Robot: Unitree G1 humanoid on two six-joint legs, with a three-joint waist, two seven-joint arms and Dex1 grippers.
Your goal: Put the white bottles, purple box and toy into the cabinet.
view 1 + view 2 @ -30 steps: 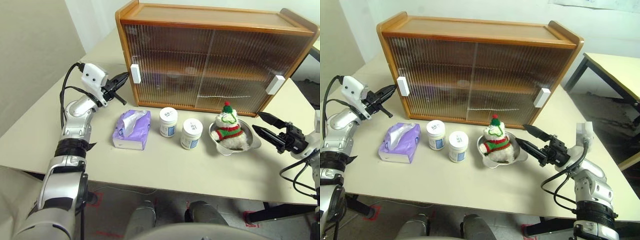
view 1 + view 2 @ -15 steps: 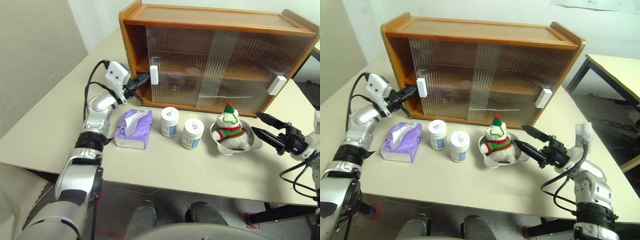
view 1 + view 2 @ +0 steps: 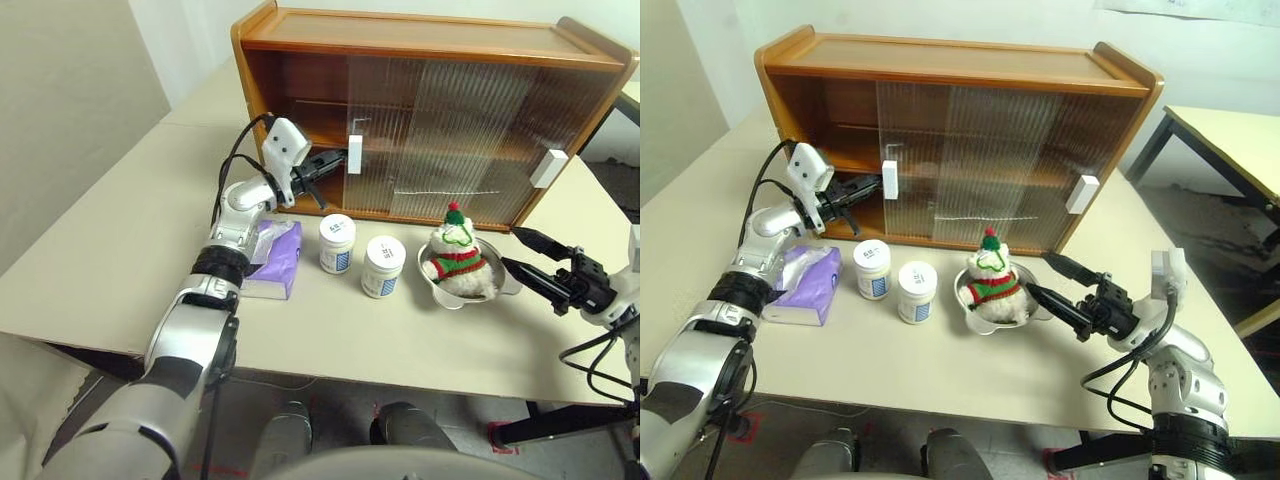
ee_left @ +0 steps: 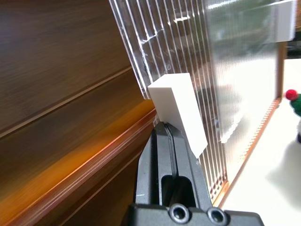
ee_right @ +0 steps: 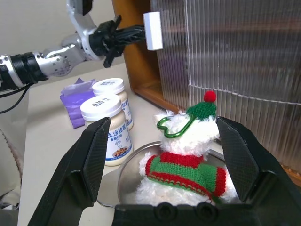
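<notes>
The cabinet [image 3: 430, 42] stands at the back of the table. Its left sliding door [image 3: 385, 130] is pushed partway to the right, so the left end of both shelves is open. My left gripper [image 3: 338, 164] is shut, and its tips press against the side of that door's white handle [image 4: 178, 110]. Two white bottles [image 3: 337, 243] [image 3: 383, 266] stand in front of the cabinet. The purple box [image 3: 277, 258] lies to their left, under my left forearm. The toy [image 3: 457, 256] sits in a steel dish [image 3: 508, 287]. My right gripper [image 3: 510, 247] is open just right of the toy, pointing at it.
The right door with its white handle [image 3: 549, 168] is closed. Bare tabletop [image 3: 330, 330] stretches in front of the items to the near edge. Another table [image 3: 1230, 135] stands off to the right.
My left gripper has travelled right with the handle, sliding the left door open about a third of the cabinet's width. The right gripper has stayed in place.
</notes>
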